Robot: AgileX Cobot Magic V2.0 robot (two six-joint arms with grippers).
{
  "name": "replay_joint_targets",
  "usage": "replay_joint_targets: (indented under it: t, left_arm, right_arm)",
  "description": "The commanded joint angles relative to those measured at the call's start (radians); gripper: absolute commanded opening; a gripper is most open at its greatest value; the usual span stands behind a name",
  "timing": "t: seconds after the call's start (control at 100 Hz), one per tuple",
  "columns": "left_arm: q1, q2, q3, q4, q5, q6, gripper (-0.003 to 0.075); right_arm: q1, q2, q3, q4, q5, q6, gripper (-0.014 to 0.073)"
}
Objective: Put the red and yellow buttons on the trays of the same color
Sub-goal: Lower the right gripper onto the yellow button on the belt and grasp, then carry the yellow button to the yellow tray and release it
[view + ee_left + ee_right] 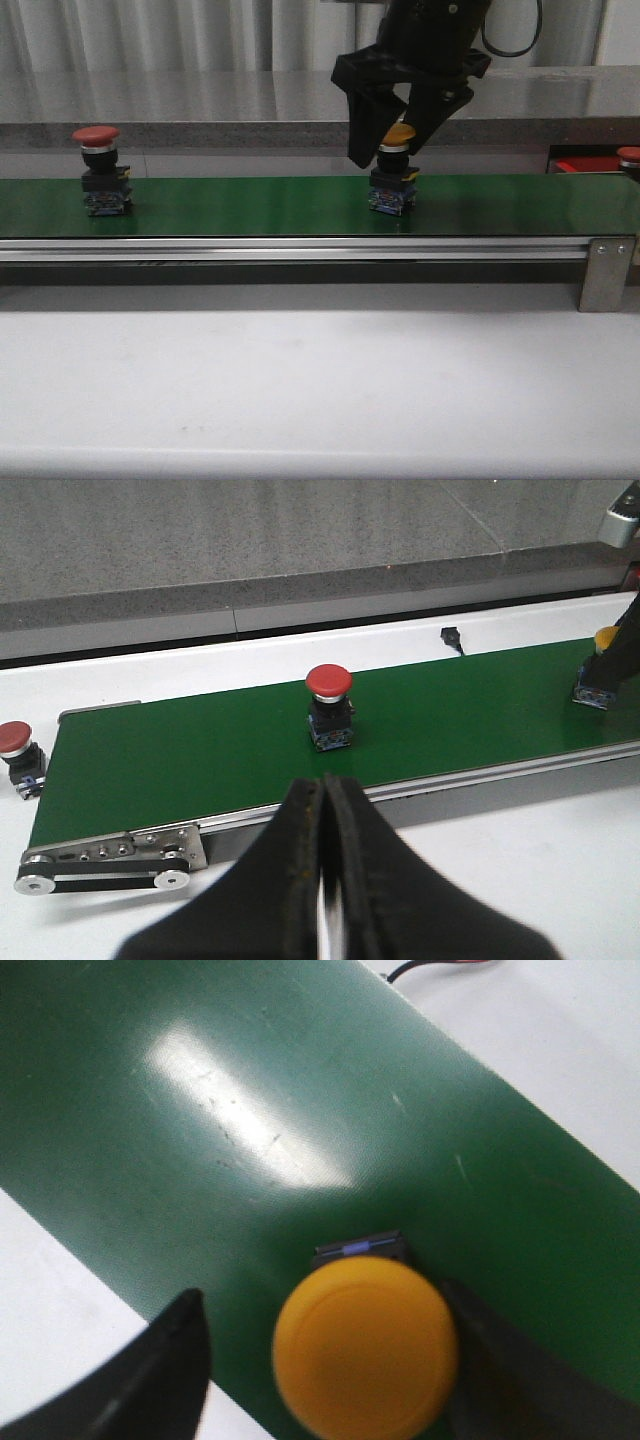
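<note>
A yellow button (399, 133) stands on its black switch body on the green belt (260, 205). My right gripper (388, 152) is open and straddles it from above. In the right wrist view the yellow button (366, 1345) sits between the fingers (170, 1360), close to one finger with a gap to the other. A red button (96, 135) stands on the belt at the left. My left gripper (325, 788) is shut on nothing, hanging before the belt in front of that red button (328, 681). Part of a red tray (588, 165) shows at the far right. No yellow tray is in view.
A second red button (13, 737) stands off the belt's end on the white table. Another red cap (630, 155) shows at the right edge. The belt's metal rail (300, 248) and bracket (606, 272) run along the front. A grey ledge (200, 128) lies behind.
</note>
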Motion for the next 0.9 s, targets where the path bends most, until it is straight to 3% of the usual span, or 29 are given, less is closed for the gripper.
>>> replay_joint_targets:
  t: [0.0, 0.09, 0.23, 0.54, 0.89]
  left_arm:
    - [-0.008, 0.005, -0.023, -0.015, -0.077, -0.012, -0.002]
    - [-0.008, 0.005, -0.023, -0.015, -0.077, -0.012, -0.002]
    - [-0.008, 0.005, -0.023, -0.015, -0.077, -0.012, -0.002]
    - [-0.008, 0.005, -0.023, -0.015, -0.077, -0.012, -0.002]
    - [-0.008, 0.005, -0.023, -0.015, -0.077, -0.012, -0.002]
  right_arm:
    - [-0.001, -0.056, -0.032, -0.008, -0.042, -0.012, 0.0249]
    - [-0.011, -0.056, -0.032, -0.009, -0.05, -0.011, 0.0083]
    - [-0.029, -0.064, -0.032, -0.007, -0.055, 0.014, -0.0031]
    - [-0.113, -0.166, -0.004, -0.008, -0.033, 0.142, -0.0046]
    - [-0.345, -0.3, 0.074, -0.008, -0.003, 0.184, -0.0046]
